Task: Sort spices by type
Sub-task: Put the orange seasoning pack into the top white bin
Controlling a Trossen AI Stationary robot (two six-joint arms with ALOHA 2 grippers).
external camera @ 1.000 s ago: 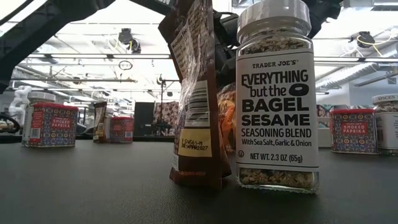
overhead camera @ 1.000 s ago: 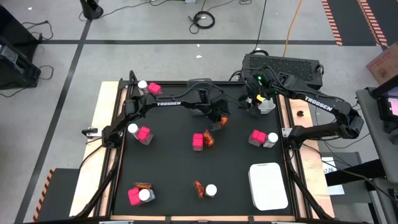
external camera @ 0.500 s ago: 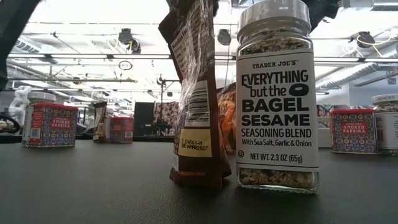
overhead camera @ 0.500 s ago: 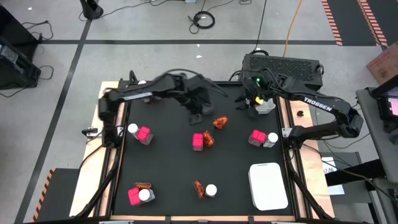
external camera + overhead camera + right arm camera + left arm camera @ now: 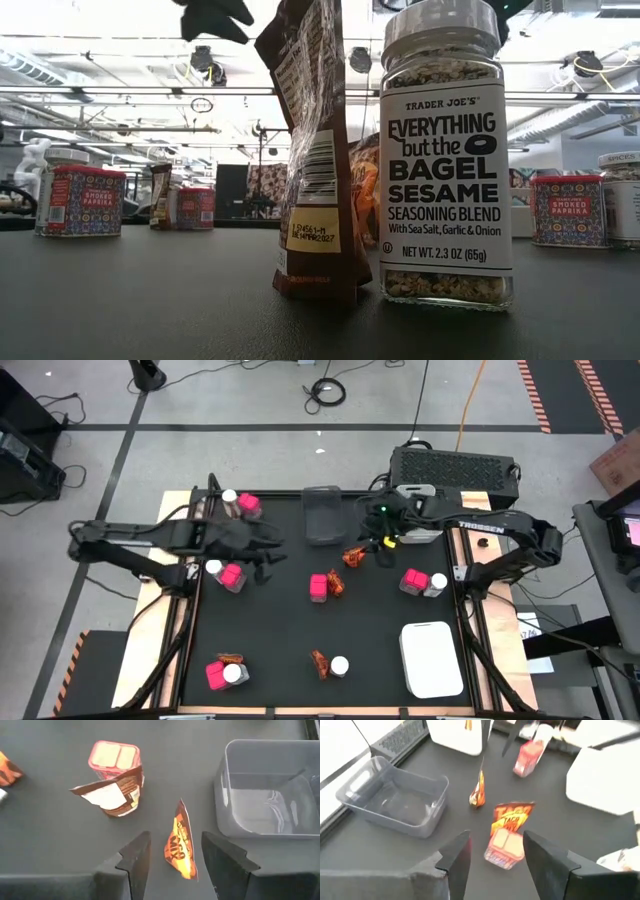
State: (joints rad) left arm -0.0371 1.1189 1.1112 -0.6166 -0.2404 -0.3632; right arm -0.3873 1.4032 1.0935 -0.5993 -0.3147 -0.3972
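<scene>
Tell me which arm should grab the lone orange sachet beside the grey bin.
Right. Its open hand already hovers over that sachet, fingers either side. The left hand is open too, but sits farther off near a pink pack.

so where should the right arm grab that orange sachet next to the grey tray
Probably across its thin faces, from above. The orange sachet stands on edge like a narrow blade beside the grey tray, its upper edge free, and the right gripper, jaws open, already straddles it in the right wrist view.
</scene>
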